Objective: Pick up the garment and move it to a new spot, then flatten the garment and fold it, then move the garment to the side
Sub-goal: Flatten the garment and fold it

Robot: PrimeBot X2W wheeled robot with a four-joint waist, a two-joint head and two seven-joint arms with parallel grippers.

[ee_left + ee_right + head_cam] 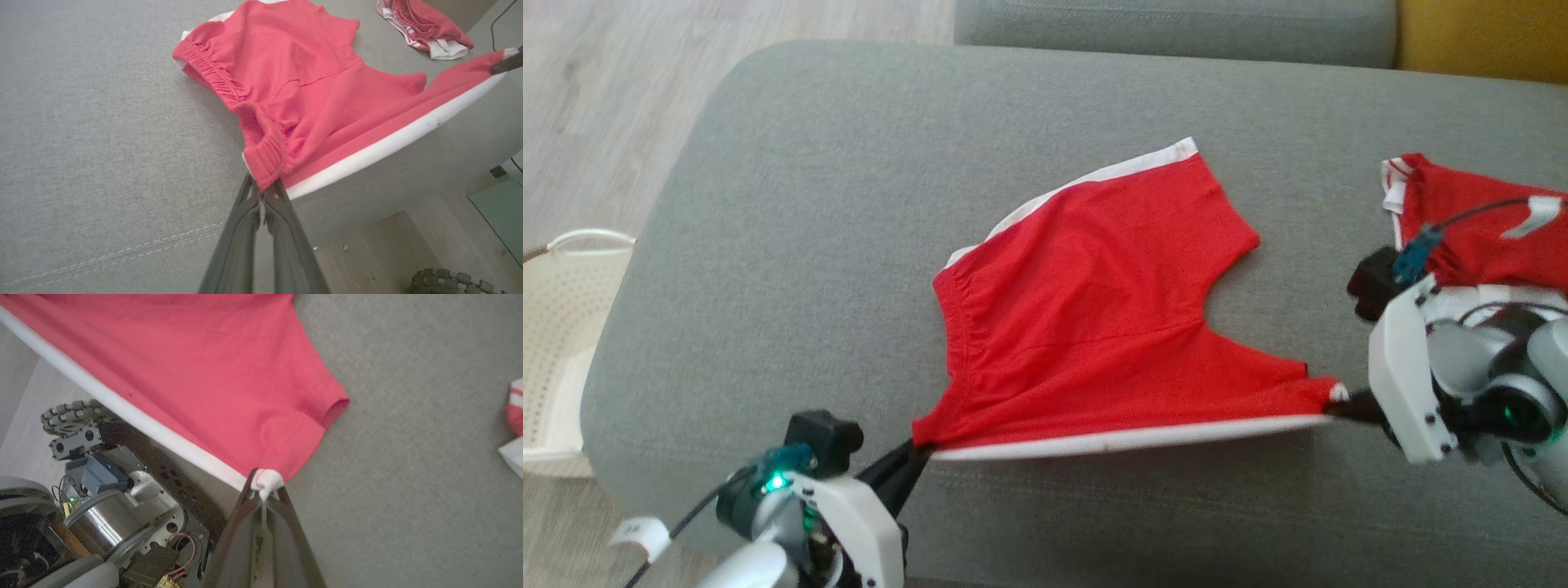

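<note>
Each pinching a near corner of the shorts [1094,318], the left hand [264,191] and right hand [264,489] should hold that edge taut and lower it level onto the sofa [809,204].

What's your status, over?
Both shut: left gripper on waistband corner, right gripper on hem corner. Red shorts stretched over sofa. Second garment apart, rightward.
</note>
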